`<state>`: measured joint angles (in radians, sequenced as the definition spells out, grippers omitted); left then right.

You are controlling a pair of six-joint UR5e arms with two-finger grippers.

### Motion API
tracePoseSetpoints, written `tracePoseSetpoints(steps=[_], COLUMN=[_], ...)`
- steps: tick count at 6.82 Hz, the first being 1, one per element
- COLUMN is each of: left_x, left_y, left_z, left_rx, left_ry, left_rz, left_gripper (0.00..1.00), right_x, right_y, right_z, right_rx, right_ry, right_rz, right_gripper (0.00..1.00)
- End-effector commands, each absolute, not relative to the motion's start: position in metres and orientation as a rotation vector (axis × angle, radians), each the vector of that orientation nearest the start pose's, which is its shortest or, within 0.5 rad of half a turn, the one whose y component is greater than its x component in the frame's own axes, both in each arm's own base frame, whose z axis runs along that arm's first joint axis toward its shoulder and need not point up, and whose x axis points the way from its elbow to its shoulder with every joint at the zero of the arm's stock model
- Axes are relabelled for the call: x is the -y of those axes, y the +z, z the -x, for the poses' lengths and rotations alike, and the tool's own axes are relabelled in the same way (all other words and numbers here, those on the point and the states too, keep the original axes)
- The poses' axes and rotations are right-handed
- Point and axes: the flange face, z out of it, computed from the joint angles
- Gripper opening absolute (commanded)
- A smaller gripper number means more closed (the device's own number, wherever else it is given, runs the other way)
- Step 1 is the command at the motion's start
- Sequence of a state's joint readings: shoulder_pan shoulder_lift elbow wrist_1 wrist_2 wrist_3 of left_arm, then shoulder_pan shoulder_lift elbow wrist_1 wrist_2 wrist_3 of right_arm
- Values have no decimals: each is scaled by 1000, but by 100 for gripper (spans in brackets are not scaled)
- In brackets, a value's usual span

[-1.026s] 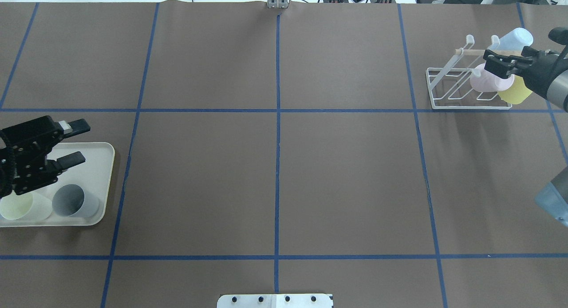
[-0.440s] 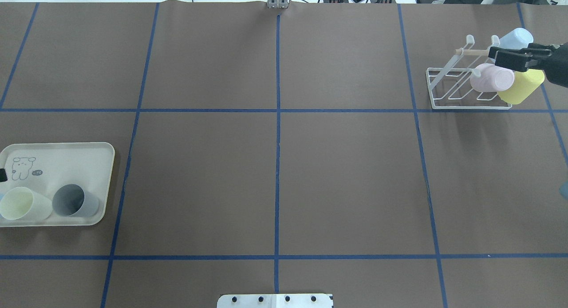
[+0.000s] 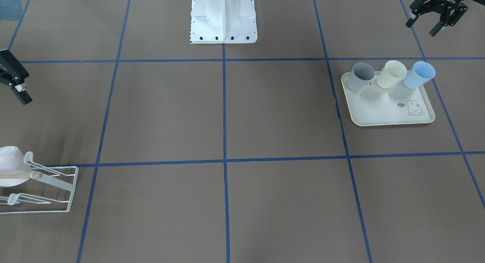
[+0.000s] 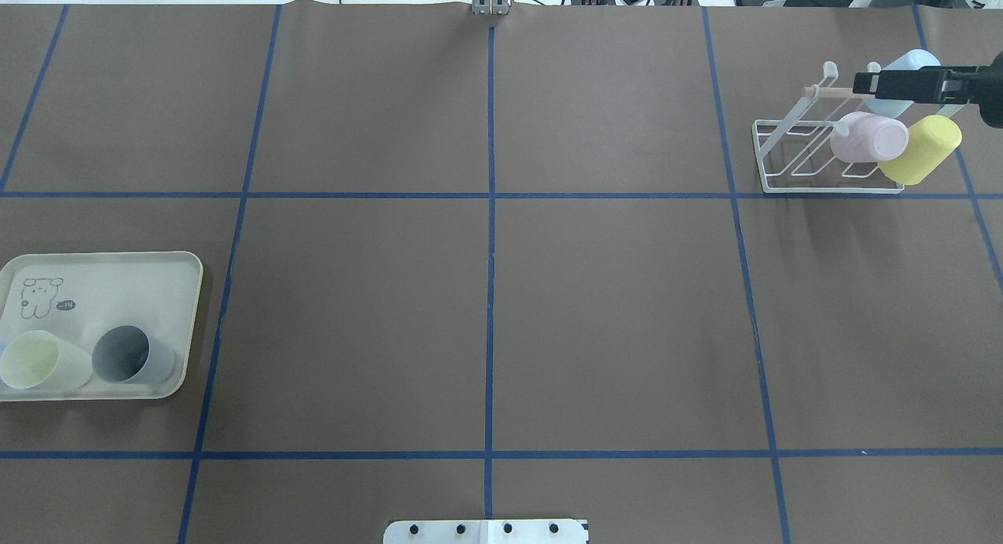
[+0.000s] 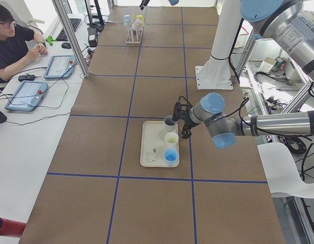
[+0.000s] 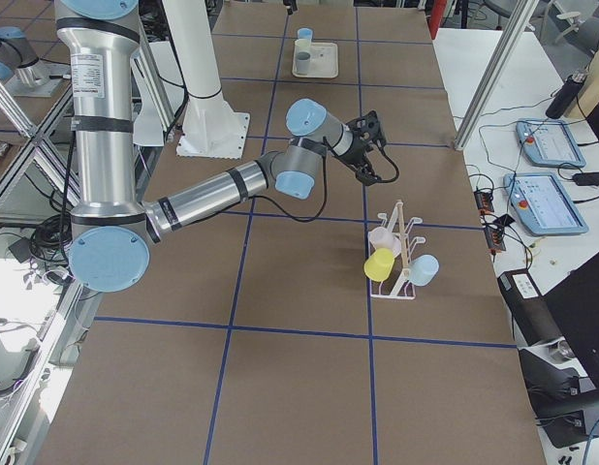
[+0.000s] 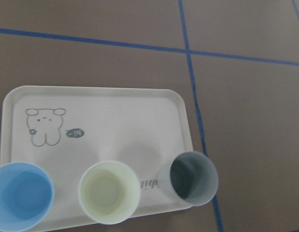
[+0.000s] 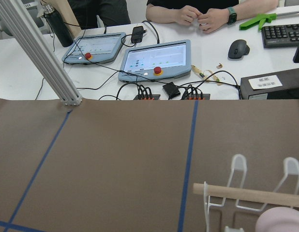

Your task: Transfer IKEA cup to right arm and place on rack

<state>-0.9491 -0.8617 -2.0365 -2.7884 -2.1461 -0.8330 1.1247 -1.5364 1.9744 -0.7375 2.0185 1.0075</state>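
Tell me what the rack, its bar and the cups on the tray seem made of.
Rack: likely metal wire, glossy white coating; thin bent rods. Bar: bare pale wood, matte; tan and round. Cups: probably plastic, matte pastel; thin smooth walls.

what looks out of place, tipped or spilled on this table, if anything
Nothing stands out. The grey cup, cream cup and blue cup stand upright on the tray. The pink cup, yellow cup and light blue cup hang tilted on the rack. No spill or damage shows.
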Motion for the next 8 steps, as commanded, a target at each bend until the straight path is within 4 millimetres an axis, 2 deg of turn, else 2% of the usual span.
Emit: tracePoseSetpoints(steps=[1,3,4,5,6,7,8], left_x=[224,237,253,287,318,334,343], left_y=[604,627,630,628,635,648,654], left_z=[-61,-70,-70,-73,-68,-67,-70], left_rx=[-943,-941,-914,-869,-822,-802,-799], left_ry=[289,297,289,299,315,323,322], left_rz=[-366,-326,-324,-337,-352,-357,-356], left_gripper=[100,100,100,100,99,90,86], right_x=[483,492,492,491,493,495,495], right_y=[310,287,281,280,276,274,273], right_z=[141,157,164,169,171,173,174], right_rx=[1283,1351,1366,1370,1375,1377,1378], right_ry=[256,297,297,294,290,289,287], right_rz=[-546,-481,-469,-460,-461,-463,-463], right_gripper=[100,100,100,100,100,100,100])
